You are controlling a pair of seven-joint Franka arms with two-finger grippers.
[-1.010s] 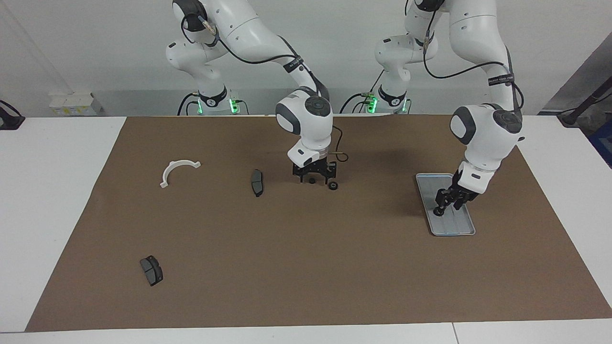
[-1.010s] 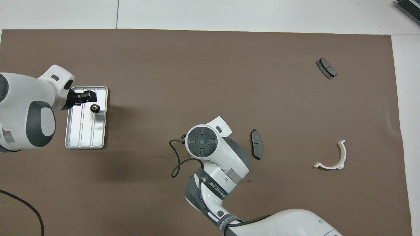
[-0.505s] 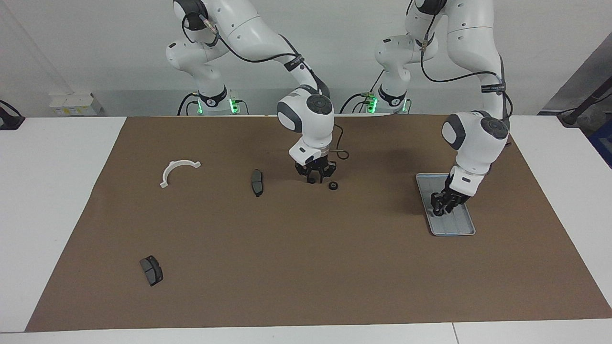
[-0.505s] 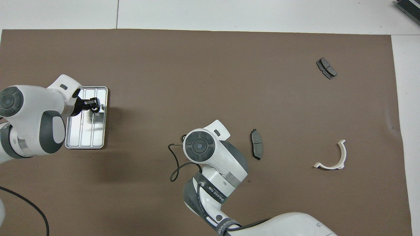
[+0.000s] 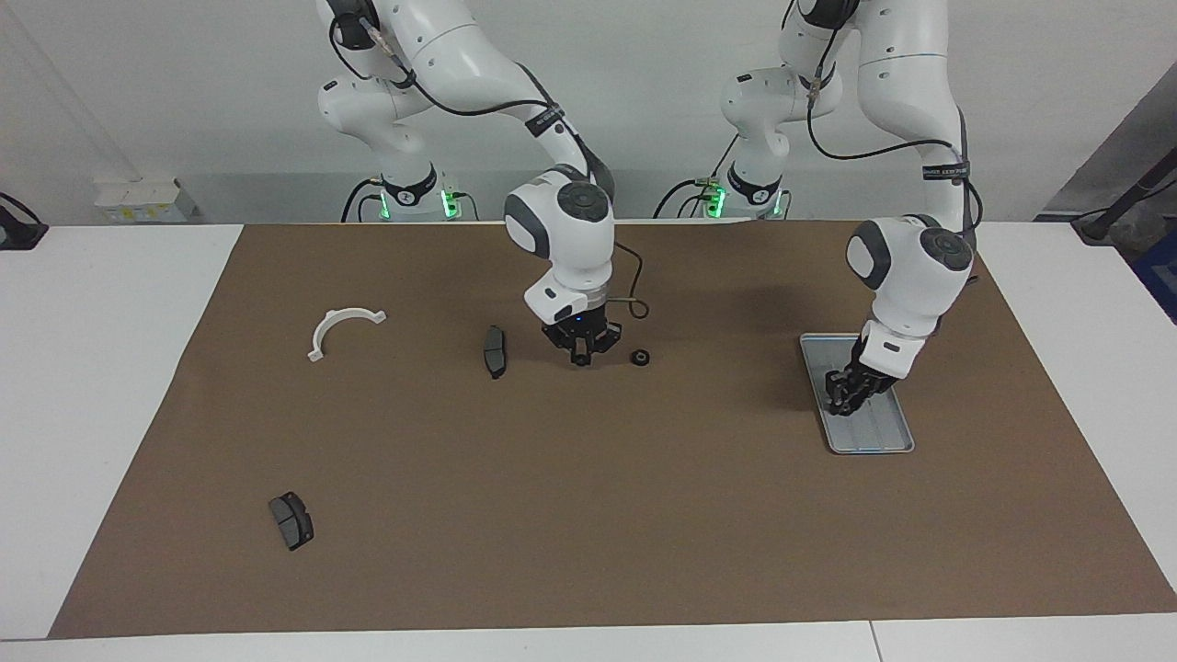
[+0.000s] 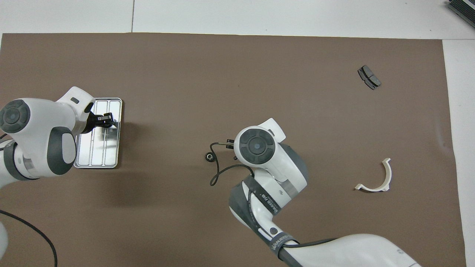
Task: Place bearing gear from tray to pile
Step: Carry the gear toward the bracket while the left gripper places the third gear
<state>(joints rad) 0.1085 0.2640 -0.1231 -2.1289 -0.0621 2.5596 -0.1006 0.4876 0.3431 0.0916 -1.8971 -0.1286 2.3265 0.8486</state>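
Note:
The silver ribbed tray [image 5: 875,432] lies at the left arm's end of the brown mat, also in the overhead view [image 6: 97,152]. My left gripper [image 5: 843,393] is down in the tray, shut on a small black bearing gear that its fingers hide; it also shows from above [image 6: 107,120]. A second black bearing gear [image 5: 640,358] lies on the mat mid-table [image 6: 210,157]. My right gripper [image 5: 580,353] hangs shut on a small dark part just above the mat, between that gear and a dark brake pad [image 5: 494,350].
A white half-ring bracket [image 5: 342,328] [image 6: 376,178] lies toward the right arm's end. Another dark brake pad [image 5: 291,520] [image 6: 369,77] lies farther from the robots. The right arm's wrist hides the nearer brake pad from above.
My left gripper came down onto the gear in the tray and closed. My right gripper left the second gear on the mat, closed and moved toward the brake pad.

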